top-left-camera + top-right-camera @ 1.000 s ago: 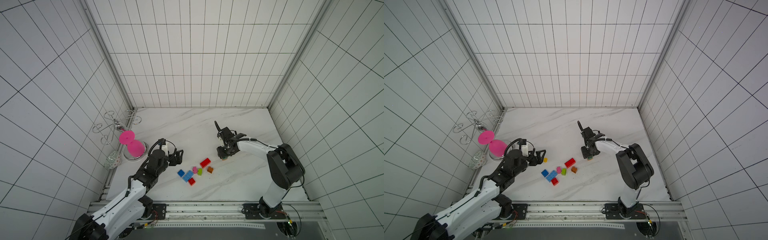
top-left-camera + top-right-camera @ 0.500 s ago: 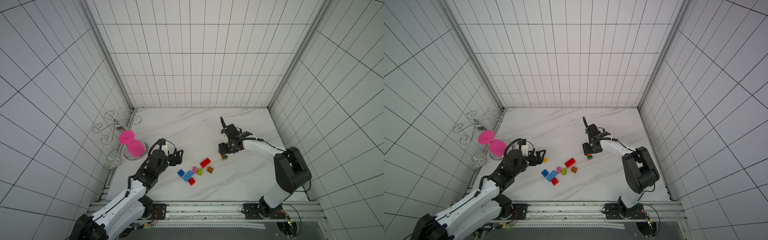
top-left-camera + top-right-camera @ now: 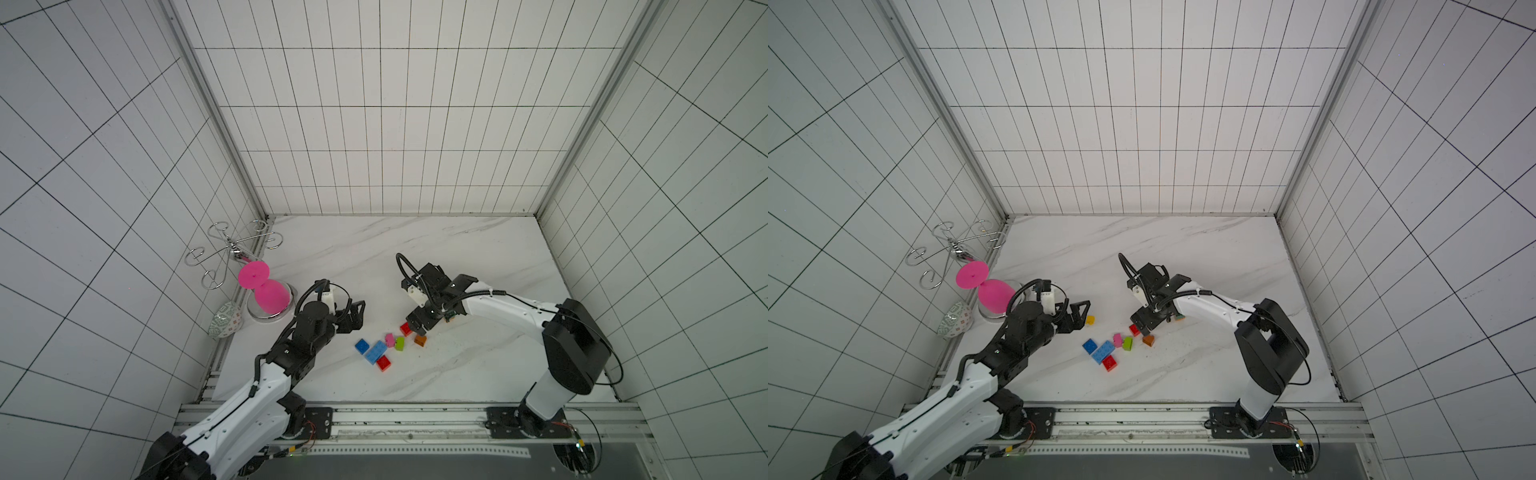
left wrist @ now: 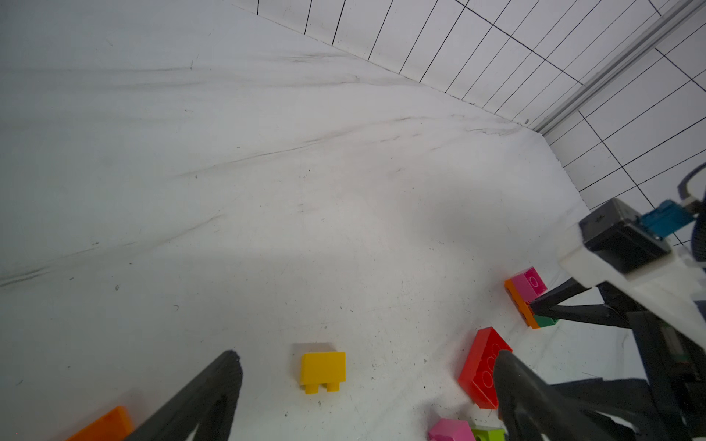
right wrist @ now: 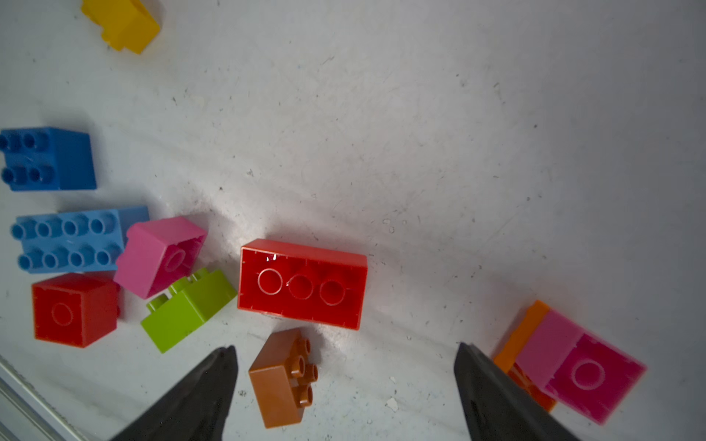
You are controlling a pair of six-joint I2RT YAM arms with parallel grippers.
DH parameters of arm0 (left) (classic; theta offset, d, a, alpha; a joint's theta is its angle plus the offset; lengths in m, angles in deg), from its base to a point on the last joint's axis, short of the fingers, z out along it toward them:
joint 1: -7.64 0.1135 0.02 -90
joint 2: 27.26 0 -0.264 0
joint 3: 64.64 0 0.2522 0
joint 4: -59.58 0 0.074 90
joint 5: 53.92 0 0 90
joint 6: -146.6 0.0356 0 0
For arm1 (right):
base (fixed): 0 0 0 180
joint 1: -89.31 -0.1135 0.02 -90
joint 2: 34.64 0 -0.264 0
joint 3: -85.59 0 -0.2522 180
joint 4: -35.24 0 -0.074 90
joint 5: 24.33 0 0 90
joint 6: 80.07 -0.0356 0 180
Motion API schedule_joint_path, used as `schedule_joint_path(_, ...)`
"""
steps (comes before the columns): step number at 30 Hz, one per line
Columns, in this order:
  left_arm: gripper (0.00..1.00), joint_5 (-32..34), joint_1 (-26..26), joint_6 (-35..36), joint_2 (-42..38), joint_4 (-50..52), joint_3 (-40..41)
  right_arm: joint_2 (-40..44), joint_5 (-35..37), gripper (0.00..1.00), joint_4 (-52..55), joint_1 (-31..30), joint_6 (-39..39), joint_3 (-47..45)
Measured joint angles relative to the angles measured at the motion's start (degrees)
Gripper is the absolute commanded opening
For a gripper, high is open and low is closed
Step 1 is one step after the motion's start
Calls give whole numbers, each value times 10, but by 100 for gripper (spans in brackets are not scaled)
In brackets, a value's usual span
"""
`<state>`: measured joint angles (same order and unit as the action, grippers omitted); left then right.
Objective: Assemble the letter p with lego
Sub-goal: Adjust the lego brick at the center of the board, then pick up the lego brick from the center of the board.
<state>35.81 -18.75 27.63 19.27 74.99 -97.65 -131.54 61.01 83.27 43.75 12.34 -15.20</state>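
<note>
1. Lego lies loose at the table's front middle, between both grippers.
2. Left gripper, near the hourglass at the left edge, has its jaws spread and empty; a yellow brick sits just past its tips.
3. Right gripper has its jaws spread wide and holds nothing. It is low over a long red brick and a brown brick.
4. A pink-orange stack lies just outside one finger.
5. Open marble runs to the back and right walls.

Bricks crowd my right pincer
Brown brick within its gape, long red brick ahead, pink-orange stack outside; open table beyond.
</note>
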Motion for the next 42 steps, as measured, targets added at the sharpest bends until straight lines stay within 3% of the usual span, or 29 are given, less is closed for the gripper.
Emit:
schedule_joint_path(15, 98, 1, 0, 0, -9, -2, 3, -121, 98, 99, 41, -37, 37, 82)
schedule_joint_path(23, 98, 1, 0, 0, -9, -3, 4, -156, 96, 98, 37, -28, 29, 126)
schedule_joint_path(26, 98, 1, 0, 0, -9, -3, 4, -156, 77, 81, 34, -15, 24, 127)
schedule_joint_path(29, 98, 1, 0, 0, -9, -4, 4, -156, 60, 57, 30, -1, 14, 127)
schedule_joint_path(38, 98, 0, 0, 0, -9, -5, 4, -155, 39, 44, 23, 14, -7, 126)
schedule_joint_path(42, 98, -6, 0, 0, -7, -8, 4, -154, 38, 31, 19, 14, -25, 121)
